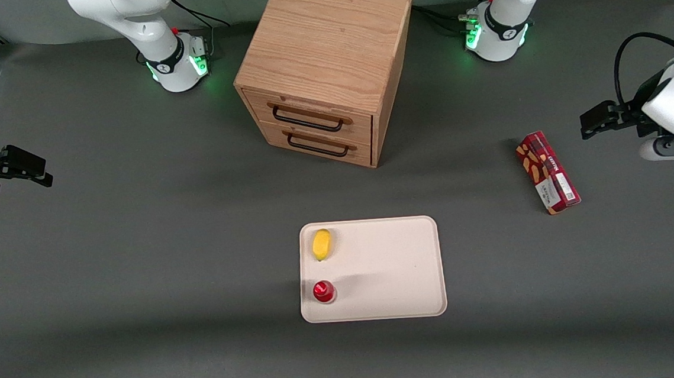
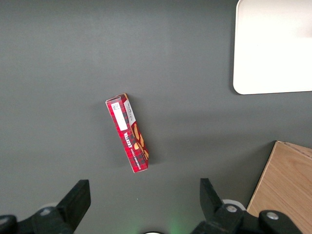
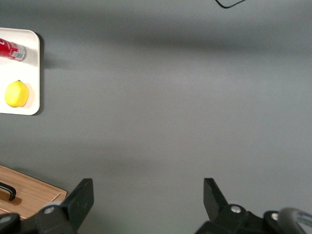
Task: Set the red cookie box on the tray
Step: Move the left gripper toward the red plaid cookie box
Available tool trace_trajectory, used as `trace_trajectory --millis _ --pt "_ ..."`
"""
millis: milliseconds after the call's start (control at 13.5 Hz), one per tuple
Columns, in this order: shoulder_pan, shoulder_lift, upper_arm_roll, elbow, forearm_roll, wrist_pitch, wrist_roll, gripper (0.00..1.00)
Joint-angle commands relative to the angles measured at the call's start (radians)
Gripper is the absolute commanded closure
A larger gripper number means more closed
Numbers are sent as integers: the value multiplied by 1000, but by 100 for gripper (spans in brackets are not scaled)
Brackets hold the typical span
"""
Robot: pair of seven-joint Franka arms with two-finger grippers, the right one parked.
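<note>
Approach step: pincer (image 2: 141,204) spread, empty, hovering above red cookie box (image 2: 128,133) lying on bench, well apart from tray (image 1: 390,268). Next: descend, straddle box's narrow width.

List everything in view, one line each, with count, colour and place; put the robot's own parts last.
red cookie box: one, red with cookie pictures and a white label, lying flat on the table toward the working arm's end, off the tray.
tray: one, cream-beige, on the table nearer the front camera than the cabinet.
lemon: one, yellow, on the tray.
red can: one, red, on the tray, nearer the front camera than the lemon.
drawer cabinet: one, light wood, two drawers with dark handles, between the arm bases.
table: one, dark grey.
hand: one, black, open, held above the table close to the red cookie box.
</note>
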Motion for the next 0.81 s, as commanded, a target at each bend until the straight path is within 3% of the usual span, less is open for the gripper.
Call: trace_trajectory --millis 0,296,593,741 --pt "13 28 -6 51 1 -36 -6 0" --pt "27 30 9 65 2 -41 -30 0" --pt "33 33 12 43 48 -46 -40 0" --pt "65 25 15 -53 39 46 -43 0"
